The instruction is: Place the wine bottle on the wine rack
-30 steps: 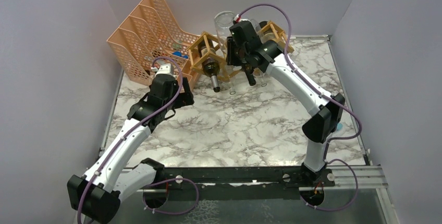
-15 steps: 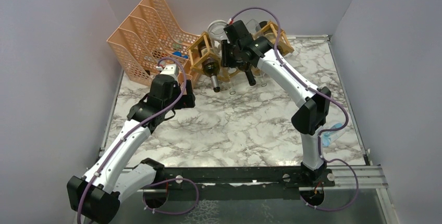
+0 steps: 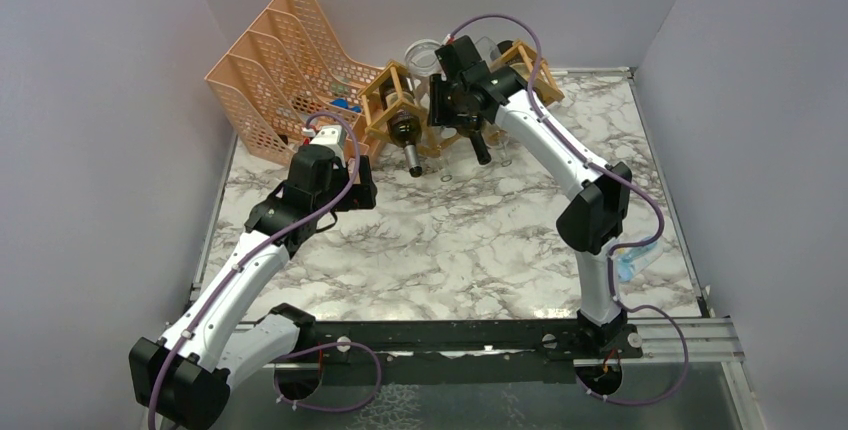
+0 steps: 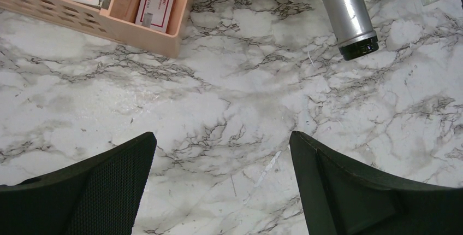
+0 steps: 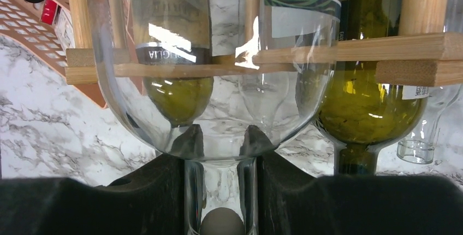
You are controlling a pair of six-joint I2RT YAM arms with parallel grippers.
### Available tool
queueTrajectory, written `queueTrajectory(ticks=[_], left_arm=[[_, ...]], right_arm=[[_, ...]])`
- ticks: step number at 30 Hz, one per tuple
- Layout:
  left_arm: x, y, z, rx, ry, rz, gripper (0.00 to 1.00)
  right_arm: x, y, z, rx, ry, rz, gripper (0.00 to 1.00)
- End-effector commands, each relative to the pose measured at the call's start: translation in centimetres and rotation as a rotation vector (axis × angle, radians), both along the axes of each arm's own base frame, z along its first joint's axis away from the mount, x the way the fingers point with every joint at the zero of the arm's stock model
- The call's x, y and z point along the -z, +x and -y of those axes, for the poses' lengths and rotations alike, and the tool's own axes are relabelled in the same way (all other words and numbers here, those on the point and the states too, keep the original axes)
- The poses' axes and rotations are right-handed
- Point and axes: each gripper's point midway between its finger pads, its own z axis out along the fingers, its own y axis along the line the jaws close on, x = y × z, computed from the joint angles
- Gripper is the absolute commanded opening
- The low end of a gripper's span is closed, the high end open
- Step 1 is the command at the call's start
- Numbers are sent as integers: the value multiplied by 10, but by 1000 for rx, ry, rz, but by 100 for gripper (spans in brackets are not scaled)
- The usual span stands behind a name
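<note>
Your right claw (image 5: pixel 221 139) is clamped on the neck of the clear wine bottle (image 5: pixel 218 82), its base pointing away from the claw, ready to slide into the wine rack (image 5: pixel 355 54) directly ahead; your left claw (image 4: pixel 221 147) hangs spread apart, empty

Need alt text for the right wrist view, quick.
Black fingers grip the neck of a clear glass bottle, its body just in front of the wooden wine rack. Two green wine bottles lie in the rack behind it, above the marble table.
</note>
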Motion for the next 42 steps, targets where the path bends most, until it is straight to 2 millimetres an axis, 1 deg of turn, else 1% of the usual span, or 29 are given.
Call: queueTrajectory(ticks=[1, 5, 8, 10, 14, 19, 23, 26, 30, 31, 32, 33, 34, 38, 42], left_arm=[[-5, 0, 6, 32, -22, 25, 99], [-4, 0, 5, 32, -17, 25, 99], [-5, 0, 5, 33, -15, 28, 99], [-7, 0, 5, 32, -14, 33, 99], [-9, 1, 5, 35, -13, 39, 99], [-14, 2, 4, 30, -12, 54, 99], [-27, 3, 2, 21, -19, 91, 99], [-40, 4, -1, 24, -11, 132, 99], [-67, 1, 1, 79, -4, 221, 99], [-75, 1, 0, 76, -4, 245, 99], [-83, 1, -2, 70, -4, 266, 99], [-91, 2, -4, 63, -2, 286, 99], [-99, 1, -6, 58, -2, 307, 99], [-130, -1, -14, 28, -4, 387, 99], [-165, -7, -23, 2, -14, 478, 99]], right_arm=[[-56, 21, -14, -2, 138, 174, 39], [-58, 18, -11, 0, 141, 178, 48], [-58, 15, -7, 1, 131, 190, 58], [-57, 13, -5, 2, 126, 193, 61], [-60, 10, -1, 5, 123, 198, 63], [-72, 3, 3, -4, 144, 224, 66], [-89, -9, 13, 7, 173, 266, 69], [-100, -25, 25, 9, 191, 290, 70], [-110, -51, 50, 23, 201, 340, 72], [-110, -60, 58, 19, 199, 357, 73], [-117, -71, 69, 22, 208, 387, 76], [-104, -81, 79, 30, 186, 380, 79], [-101, -89, 89, 42, 175, 391, 80], [-91, -120, 135, 117, 124, 444, 83], [-83, -147, 185, 257, 65, 468, 84]])
